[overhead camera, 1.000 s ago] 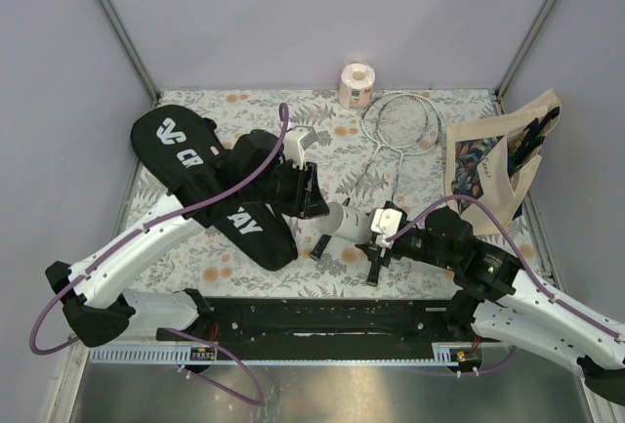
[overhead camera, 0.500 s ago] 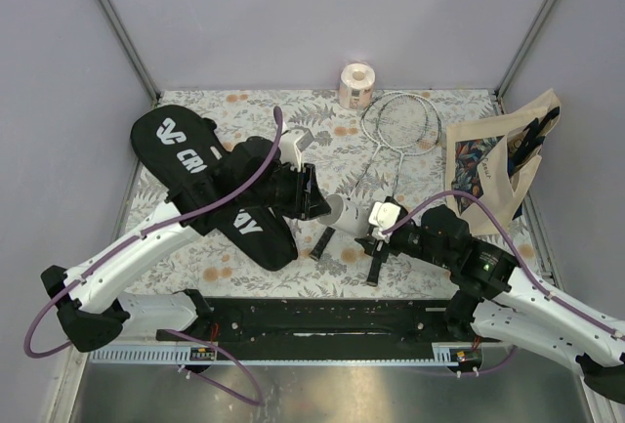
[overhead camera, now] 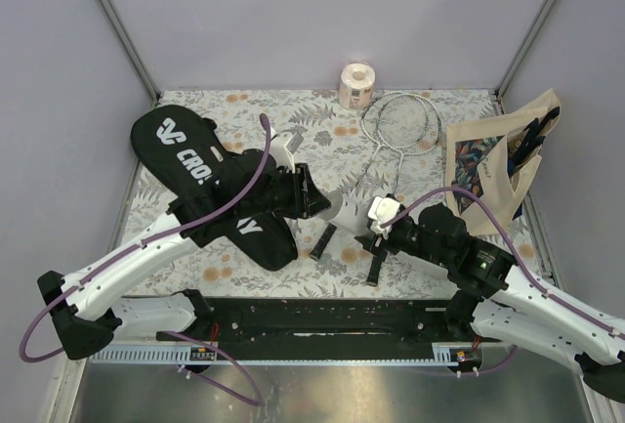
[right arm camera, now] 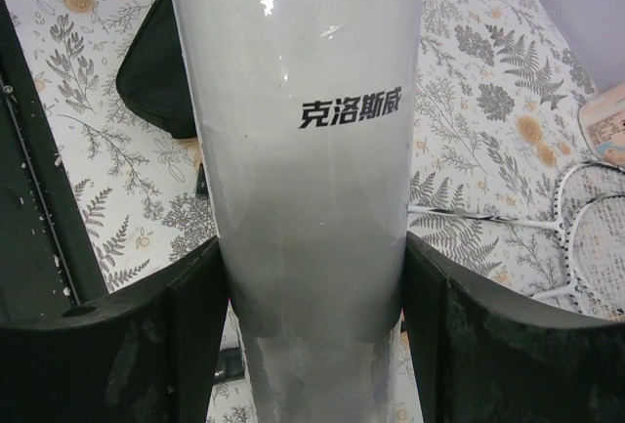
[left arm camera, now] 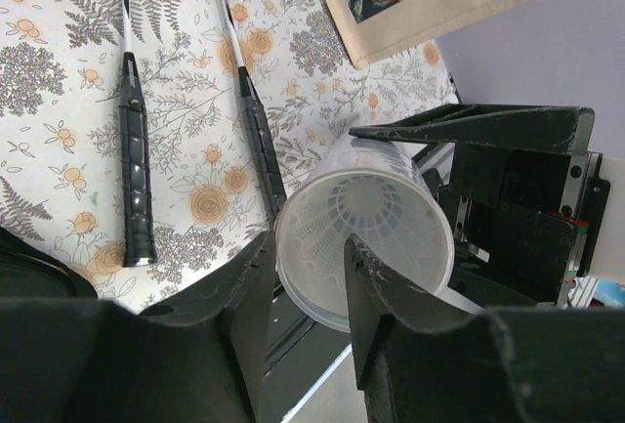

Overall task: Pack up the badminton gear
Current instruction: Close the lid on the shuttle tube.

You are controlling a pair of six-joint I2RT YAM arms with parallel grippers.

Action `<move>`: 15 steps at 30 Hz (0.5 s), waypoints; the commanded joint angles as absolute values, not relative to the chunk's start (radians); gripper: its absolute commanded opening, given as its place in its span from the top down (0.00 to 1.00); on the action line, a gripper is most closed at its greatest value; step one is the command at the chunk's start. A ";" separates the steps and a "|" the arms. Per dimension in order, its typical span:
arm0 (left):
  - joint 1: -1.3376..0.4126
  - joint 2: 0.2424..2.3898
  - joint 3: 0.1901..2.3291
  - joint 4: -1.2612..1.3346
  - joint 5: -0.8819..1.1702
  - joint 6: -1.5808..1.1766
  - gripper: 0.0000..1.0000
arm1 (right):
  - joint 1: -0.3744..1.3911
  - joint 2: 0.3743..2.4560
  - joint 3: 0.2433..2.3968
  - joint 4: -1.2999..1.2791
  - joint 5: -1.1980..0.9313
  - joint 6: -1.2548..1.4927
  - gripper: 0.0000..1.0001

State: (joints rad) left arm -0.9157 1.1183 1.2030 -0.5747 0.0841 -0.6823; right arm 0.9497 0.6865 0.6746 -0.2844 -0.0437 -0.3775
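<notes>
**Right jaws clamped on the tube, left jaws parted at its mouth**

Your right jaws were closed on the white tube (right arm camera: 312, 149), with one finger (right arm camera: 186, 335) pressed flat against each side of its printed wall. From overhead the tube (overhead camera: 348, 213) sat roughly level between your two arms, over the racket shafts near the middle of the worktop (overhead camera: 322, 135).

Your left jaws stood a narrow gap apart at the tube's open end, which faced that wrist camera with a white shuttlecock (left arm camera: 337, 228) showing inside. The tube's near rim showed through the gap. One finger (left arm camera: 244, 296) sat outside the rim and the other lay across the mouth. I could not tell whether either one touched it.

The two rackets (overhead camera: 400, 122) lay side by side, their heads near the far edge beside the paper roll (overhead camera: 355, 84) and their black handles (left arm camera: 137, 179) pointing toward you.

The racket bag (overhead camera: 190, 159) lay slanted on the left under your left arm, its near end close to the tube. The tote bag (overhead camera: 488, 164) leaned at the right edge, well apart from the tube.

You had bare worktop on the far side, between the racket bag and the racket heads.
</notes>
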 commanded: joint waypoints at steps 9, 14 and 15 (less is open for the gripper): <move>-1.012 1.078 1.074 -0.325 0.097 -0.825 0.65 | 0.957 0.707 0.721 -0.041 -0.084 -0.261 0.62; -1.040 1.058 1.039 -0.278 0.040 -0.862 0.65 | 0.957 0.707 0.719 -0.040 -0.081 -0.258 0.62; -1.046 1.060 1.032 -0.266 0.038 -0.873 0.66 | 0.957 0.709 0.719 -0.037 -0.081 -0.256 0.62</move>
State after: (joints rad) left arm -0.9665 1.0531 1.0653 -0.3996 -0.0727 -0.7959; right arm 0.9478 0.6987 0.6746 -0.2749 -0.0193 -0.3305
